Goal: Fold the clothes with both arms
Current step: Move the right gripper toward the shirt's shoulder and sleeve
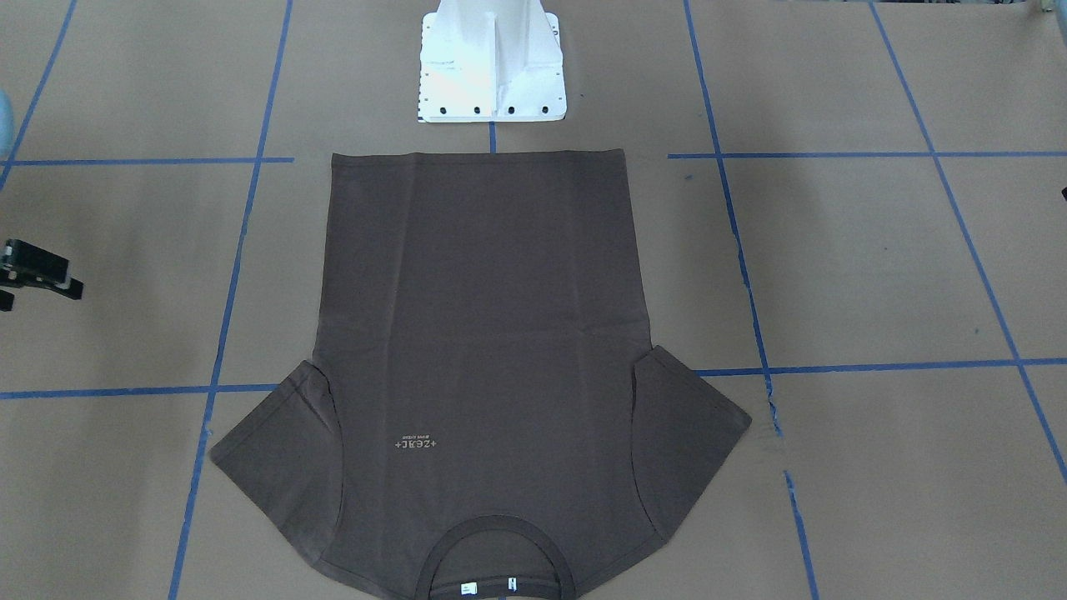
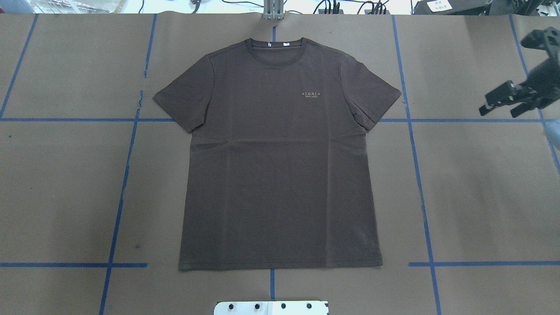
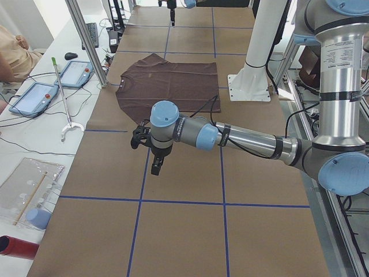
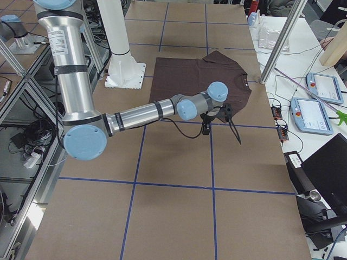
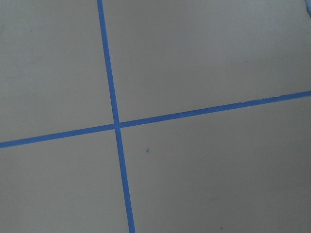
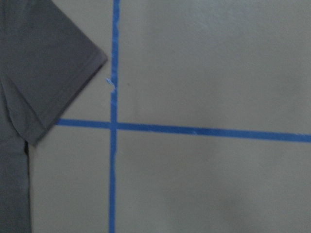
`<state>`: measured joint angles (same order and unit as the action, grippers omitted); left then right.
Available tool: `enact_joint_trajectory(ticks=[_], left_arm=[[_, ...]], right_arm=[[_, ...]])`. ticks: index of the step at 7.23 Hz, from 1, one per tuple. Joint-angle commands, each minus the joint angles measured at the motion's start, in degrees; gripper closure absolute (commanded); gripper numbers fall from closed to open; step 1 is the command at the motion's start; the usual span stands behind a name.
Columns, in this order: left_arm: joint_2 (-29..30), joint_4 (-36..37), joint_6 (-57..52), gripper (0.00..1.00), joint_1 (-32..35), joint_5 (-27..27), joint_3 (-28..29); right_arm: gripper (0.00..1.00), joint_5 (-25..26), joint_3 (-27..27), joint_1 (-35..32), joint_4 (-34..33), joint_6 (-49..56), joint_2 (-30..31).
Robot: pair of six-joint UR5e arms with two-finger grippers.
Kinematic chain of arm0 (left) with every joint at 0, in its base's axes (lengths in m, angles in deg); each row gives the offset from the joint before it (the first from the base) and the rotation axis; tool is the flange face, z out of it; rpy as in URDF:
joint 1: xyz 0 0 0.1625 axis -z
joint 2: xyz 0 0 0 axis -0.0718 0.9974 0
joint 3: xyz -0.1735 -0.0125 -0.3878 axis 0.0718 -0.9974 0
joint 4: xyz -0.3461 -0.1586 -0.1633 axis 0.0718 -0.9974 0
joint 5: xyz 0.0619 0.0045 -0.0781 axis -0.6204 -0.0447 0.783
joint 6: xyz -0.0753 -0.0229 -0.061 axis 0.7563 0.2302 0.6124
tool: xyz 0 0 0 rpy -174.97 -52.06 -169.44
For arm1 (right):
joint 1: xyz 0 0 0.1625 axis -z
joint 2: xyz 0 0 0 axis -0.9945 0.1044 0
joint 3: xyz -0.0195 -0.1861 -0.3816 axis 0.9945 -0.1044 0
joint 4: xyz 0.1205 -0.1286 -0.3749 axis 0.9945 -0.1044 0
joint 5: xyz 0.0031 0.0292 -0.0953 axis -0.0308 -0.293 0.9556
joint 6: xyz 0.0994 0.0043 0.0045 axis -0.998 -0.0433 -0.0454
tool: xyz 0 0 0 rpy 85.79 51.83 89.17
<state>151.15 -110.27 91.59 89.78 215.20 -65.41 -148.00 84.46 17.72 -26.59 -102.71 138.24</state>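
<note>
Front-facing view: the dark brown T-shirt (image 1: 483, 350) lies flat, front up, on the paper-covered table (image 1: 875, 275). Its hem is just beside the white pedestal base (image 1: 492, 67) and its collar (image 1: 496, 554) is at the operators' edge, so the long axis runs straight out from the robot. The right gripper (image 1: 42, 287) sits at the frame's left edge, well apart from the nearest sleeve (image 1: 279, 450), fingers spread with nothing between them. Overhead view: the T-shirt (image 2: 280, 166) is centred with both sleeves out. The right gripper (image 2: 498, 107) stands off to its side at sleeve level, jaws apart, empty and clear of the cloth. The left gripper does not appear. Exterior left view: the left gripper (image 3: 145, 154) hangs over bare table, short of the T-shirt (image 3: 173, 81); I cannot tell whether it is spread or closed. Exterior right view: the right gripper (image 4: 222, 135) points downward, fingers parted. Left wrist view: only blue tape lines (image 5: 114, 126) on paper. Right wrist view: a sleeve (image 6: 53, 63) enters at the left. Assessment: the right arm is the nearer. Both grippers would have to move inward, across the axis, and no fold has begun.
</note>
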Motion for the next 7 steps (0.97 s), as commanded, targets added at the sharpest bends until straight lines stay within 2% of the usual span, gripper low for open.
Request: enact_joint_trajectory(ticks=[1, 2, 3, 4, 5, 7], left_arm=[[0.1, -0.2, -0.5, 0.0, -0.1, 0.8, -0.2], [0.1, -0.3, -0.6, 0.0, -0.2, 0.8, -0.3], [0.1, -1.2, -0.5, 0.0, -0.2, 0.8, -0.3], [0.0, -1.8, -0.5, 0.0, -0.1, 0.8, -0.3], [0.1, -1.8, -0.4, 0.0, -0.1, 0.8, -0.3], [0.2, -1.8, -0.1, 0.0, -0.1, 0.8, -0.3]], right_arm=[[0.01, 7.7, -14.9, 5.4, 5.9, -9.1, -16.0], [0.04, 10.0, -22.5, 6.5, 13.8, -13.7, -18.9], [0.08, 13.9, -28.7, 7.2, 22.2, -23.1, -20.7], [0.13, 15.5, -30.7, 9.3, 26.1, -26.0, -20.8], [0.19, 19.3, -31.0, 10.9, 26.1, -27.6, -20.7], [0.27, 22.0, -31.2, 12.9, 25.1, -28.2, -20.1]])
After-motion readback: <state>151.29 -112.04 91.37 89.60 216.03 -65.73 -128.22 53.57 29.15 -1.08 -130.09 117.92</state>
